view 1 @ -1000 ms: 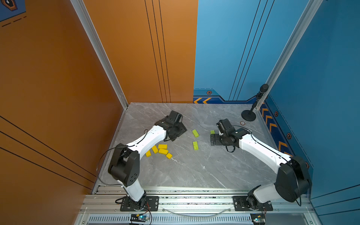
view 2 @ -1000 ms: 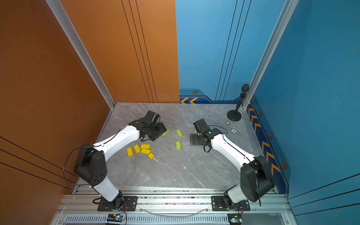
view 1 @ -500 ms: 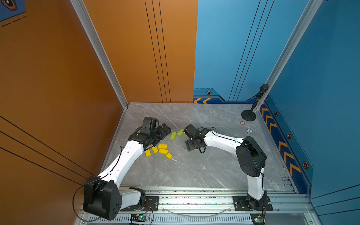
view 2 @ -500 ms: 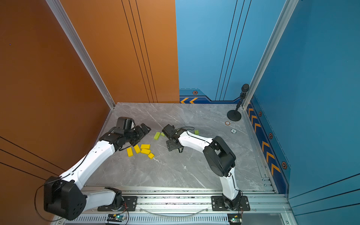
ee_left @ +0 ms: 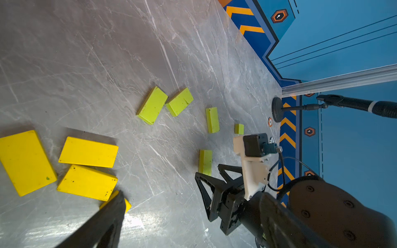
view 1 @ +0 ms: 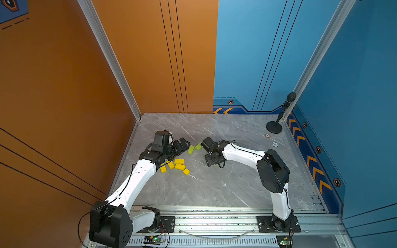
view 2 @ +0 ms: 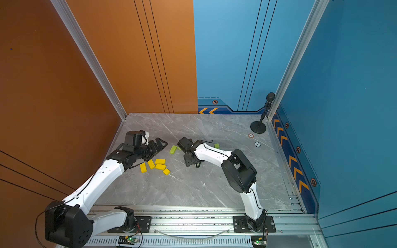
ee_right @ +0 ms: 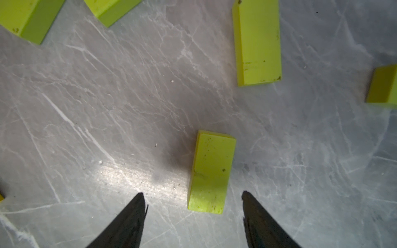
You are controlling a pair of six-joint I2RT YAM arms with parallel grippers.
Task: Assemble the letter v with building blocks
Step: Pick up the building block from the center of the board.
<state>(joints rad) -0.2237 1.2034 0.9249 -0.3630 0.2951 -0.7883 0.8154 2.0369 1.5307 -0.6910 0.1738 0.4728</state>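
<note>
Change, left arm: The left gripper (view 1: 185, 144) has drawn back toward the left edge of the tabletop (view 1: 214, 189). Its jaws have spread wide and hold nothing.
Left behind: A green pair (ee_left: 152, 105), two bricks meeting at one corner, now lies uncovered just beyond those jaws, left of the tabletop's middle.
Change, right arm: The right gripper (ee_right: 193, 204) has swung in from the right side to the middle. Its jaws have been narrowing but stand apart, flanking the near end of a lone green brick (ee_right: 211, 171) without touching it.
Other green pieces: A third green brick (ee_left: 212, 119) and a green cube (ee_left: 239, 128) lie flat further toward the right edge, each apart from the others.
Yellow blocks (view 1: 180, 167): Five lie in a loose cluster near the left edge, where they lay a second ago.
Meaning for the task: No V stands yet. The left arm seems to have finished a placement, and the cornered pair may be the start of the letter's point. The right arm looks about to take the lone brick as the next piece.
Writing: None can be read. The blue wall trim carries only orange chevrons (view 1: 223, 111) and a hexagon emblem (view 1: 230, 102), and no brand shows on the arms.
</note>
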